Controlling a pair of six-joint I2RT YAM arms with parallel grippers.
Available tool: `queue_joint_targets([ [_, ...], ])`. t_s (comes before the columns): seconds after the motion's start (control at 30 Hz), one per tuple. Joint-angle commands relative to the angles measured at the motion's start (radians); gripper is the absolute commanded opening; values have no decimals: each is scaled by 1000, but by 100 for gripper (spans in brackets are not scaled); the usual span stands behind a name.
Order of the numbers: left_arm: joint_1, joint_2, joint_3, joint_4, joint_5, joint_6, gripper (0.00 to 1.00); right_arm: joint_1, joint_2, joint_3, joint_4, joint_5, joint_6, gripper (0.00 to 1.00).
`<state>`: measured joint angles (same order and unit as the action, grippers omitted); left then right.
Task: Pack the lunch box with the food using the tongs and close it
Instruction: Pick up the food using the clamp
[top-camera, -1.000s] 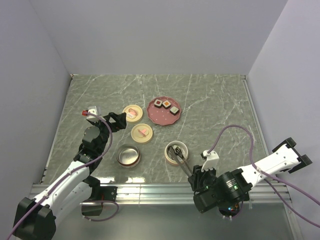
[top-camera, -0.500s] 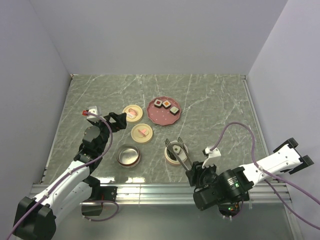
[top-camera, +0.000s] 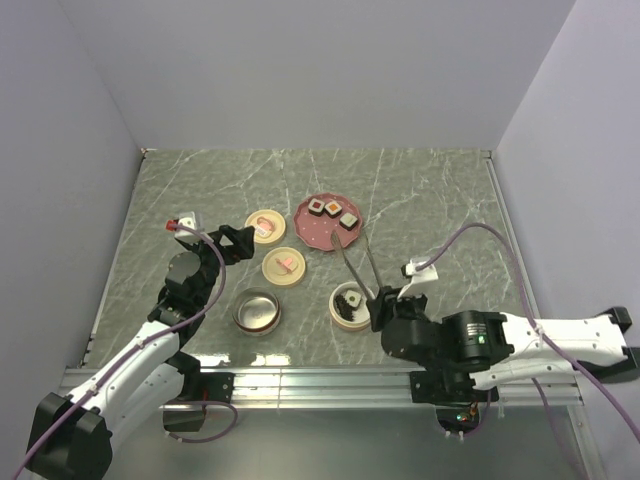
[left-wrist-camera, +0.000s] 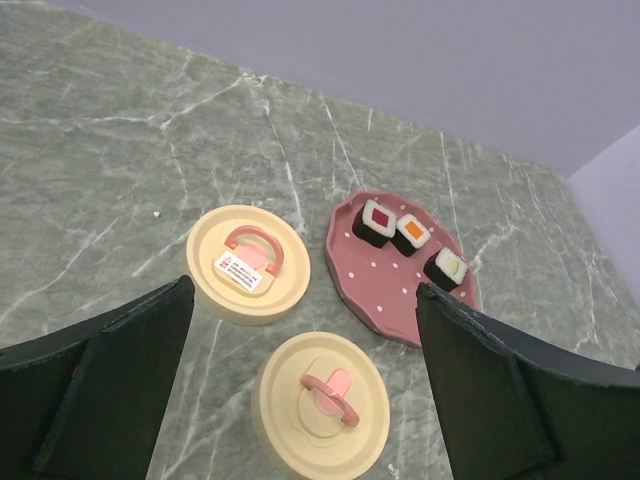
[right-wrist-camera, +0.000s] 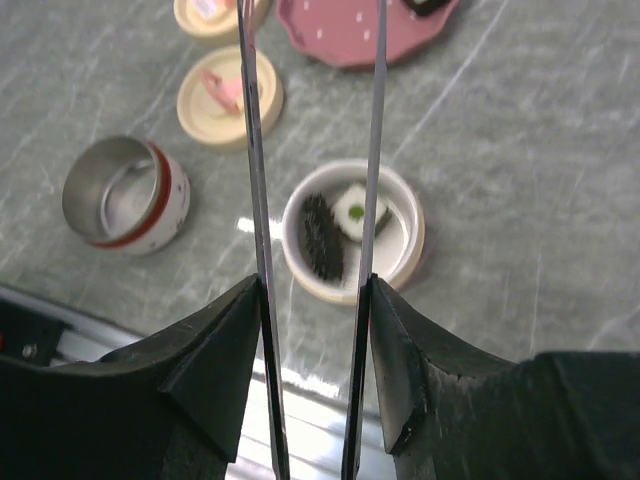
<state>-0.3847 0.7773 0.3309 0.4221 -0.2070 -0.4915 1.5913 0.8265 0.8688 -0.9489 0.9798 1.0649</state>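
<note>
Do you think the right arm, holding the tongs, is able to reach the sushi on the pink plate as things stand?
Probably yes: the tongs point at the pink plate, open tips beside its rim, sushi unobstructed.

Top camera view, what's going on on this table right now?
The right end effector grips the tongs, arms apart and empty, reaching over the cream container, which already holds two food pieces, one all dark and one green-topped. Three more pieces sit on the pink plate. The left end effector is open near the two cream lids, holding nothing.
</note>
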Motion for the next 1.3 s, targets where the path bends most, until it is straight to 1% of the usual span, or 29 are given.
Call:
queue_joint_targets([
  [0.0, 4, 11, 5, 53, 55, 7, 100, -123, -61, -43, 294, -32, -317, 53],
  [0.07, 1, 17, 3, 70, 72, 11, 99, -174, -66, -59, 370, -90, -368, 53],
  [0.23, -3, 37, 5, 95, 133, 24, 99, -264, -41, -83, 436, -121, -410, 52],
  [0.27, -9, 42, 7, 98, 139, 27, 99, -301, -41, -91, 482, -133, -425, 52],
  [0.4, -25, 50, 10, 98, 135, 37, 99, -404, -44, -123, 567, -202, -489, 51],
  [0.47, -25, 45, 7, 98, 133, 36, 99, -471, -37, -137, 619, -274, -514, 51],
  [0.67, -25, 54, 13, 89, 127, 33, 99, -600, 55, -171, 746, -439, -585, 50],
  [0.8, -25, 54, 14, 83, 117, 30, 100, -680, 144, -162, 777, -496, -615, 50],
  [0.9, -25, 57, 16, 75, 109, 28, 100, -741, 180, -169, 791, -536, -632, 50],
  [1.07, -25, 60, 17, 70, 95, 28, 100, -838, 192, -212, 841, -619, -651, 50],
  [1.27, -25, 60, 22, 52, 64, 16, 100, -889, 253, -234, 901, -691, -681, 49],
])
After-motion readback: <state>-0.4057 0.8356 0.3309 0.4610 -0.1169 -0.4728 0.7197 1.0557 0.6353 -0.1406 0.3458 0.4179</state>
